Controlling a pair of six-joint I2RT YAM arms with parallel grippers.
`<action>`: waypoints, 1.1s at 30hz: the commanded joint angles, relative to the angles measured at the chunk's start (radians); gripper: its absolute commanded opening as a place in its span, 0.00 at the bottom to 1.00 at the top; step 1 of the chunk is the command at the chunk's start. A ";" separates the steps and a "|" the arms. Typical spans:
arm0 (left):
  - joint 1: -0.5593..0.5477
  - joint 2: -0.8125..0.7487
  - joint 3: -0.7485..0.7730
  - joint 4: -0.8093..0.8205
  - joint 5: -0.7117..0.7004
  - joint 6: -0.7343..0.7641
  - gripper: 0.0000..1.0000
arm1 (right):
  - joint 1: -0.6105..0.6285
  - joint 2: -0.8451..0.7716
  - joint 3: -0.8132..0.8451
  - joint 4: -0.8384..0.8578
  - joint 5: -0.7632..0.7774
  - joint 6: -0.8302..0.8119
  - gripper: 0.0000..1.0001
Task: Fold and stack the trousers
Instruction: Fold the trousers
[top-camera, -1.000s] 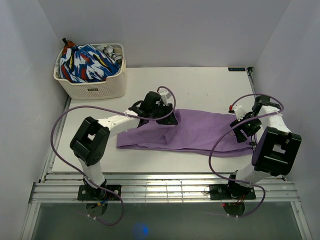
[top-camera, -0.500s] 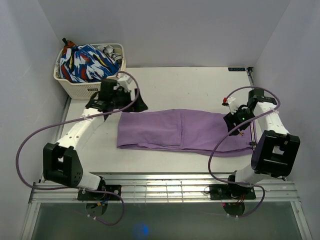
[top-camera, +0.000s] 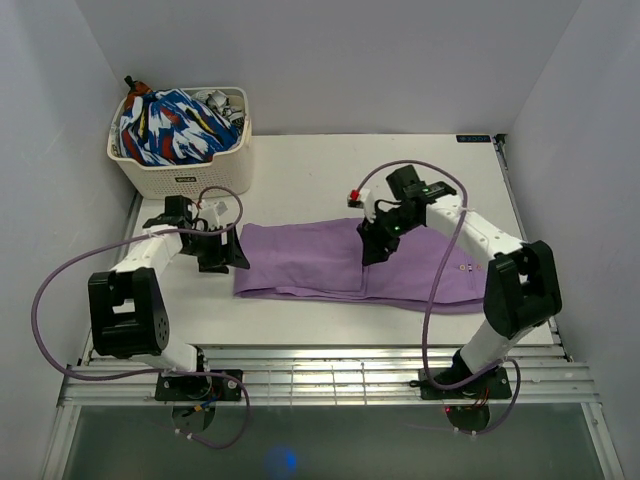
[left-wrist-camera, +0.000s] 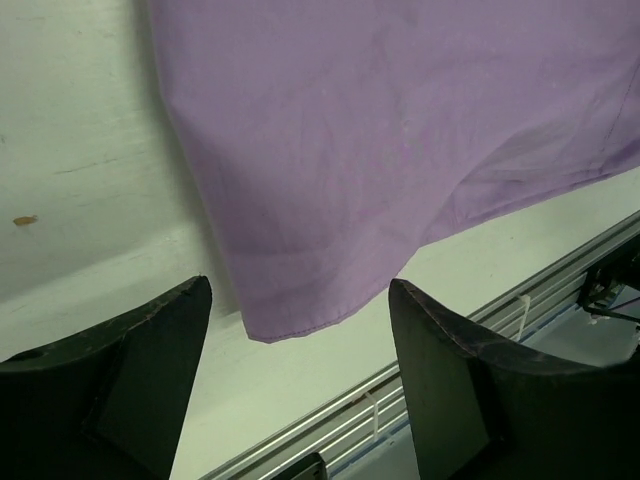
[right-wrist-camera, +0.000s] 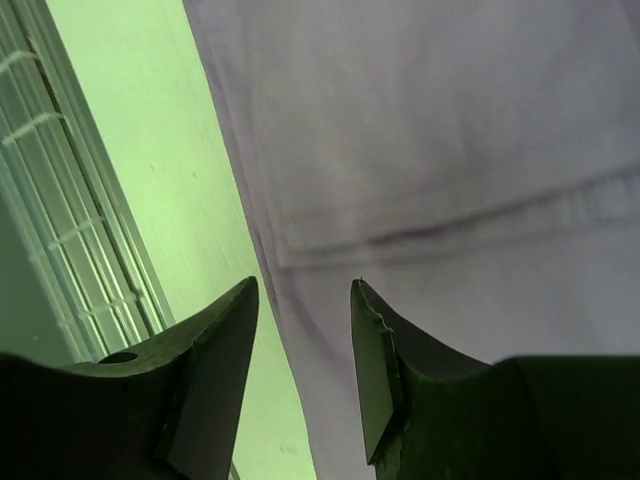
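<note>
The purple trousers (top-camera: 310, 262) lie flat and lengthwise across the white table, doubled along their length. My left gripper (top-camera: 228, 256) is open just off their left end. In the left wrist view the near left corner of the trousers (left-wrist-camera: 380, 120) hangs between the spread fingers of that gripper (left-wrist-camera: 298, 292), which hold nothing. My right gripper (top-camera: 370, 250) is open and low over the middle of the trousers. In the right wrist view the cloth (right-wrist-camera: 450, 120) and a seam lie under the empty gripper (right-wrist-camera: 304, 290).
A white basket (top-camera: 190, 180) holding colourful clothes (top-camera: 175, 125) stands at the back left corner. A metal rail (top-camera: 330, 380) runs along the table's near edge and also shows in the left wrist view (left-wrist-camera: 450, 350). Walls close in on both sides.
My left gripper swung from the middle of the trousers out to the left, then down to their left end. My right gripper moved from the right end to the middle. The cloth now lies flatter.
</note>
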 joint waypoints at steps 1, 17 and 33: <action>-0.003 0.002 -0.017 0.029 -0.003 0.000 0.82 | 0.072 0.083 0.046 0.123 -0.092 0.158 0.48; -0.001 0.196 -0.041 0.049 -0.276 0.011 0.44 | 0.210 0.255 -0.068 0.064 0.143 0.149 0.37; -0.010 -0.120 0.045 -0.014 0.344 0.165 0.57 | 0.212 0.201 0.181 0.056 -0.079 0.208 0.43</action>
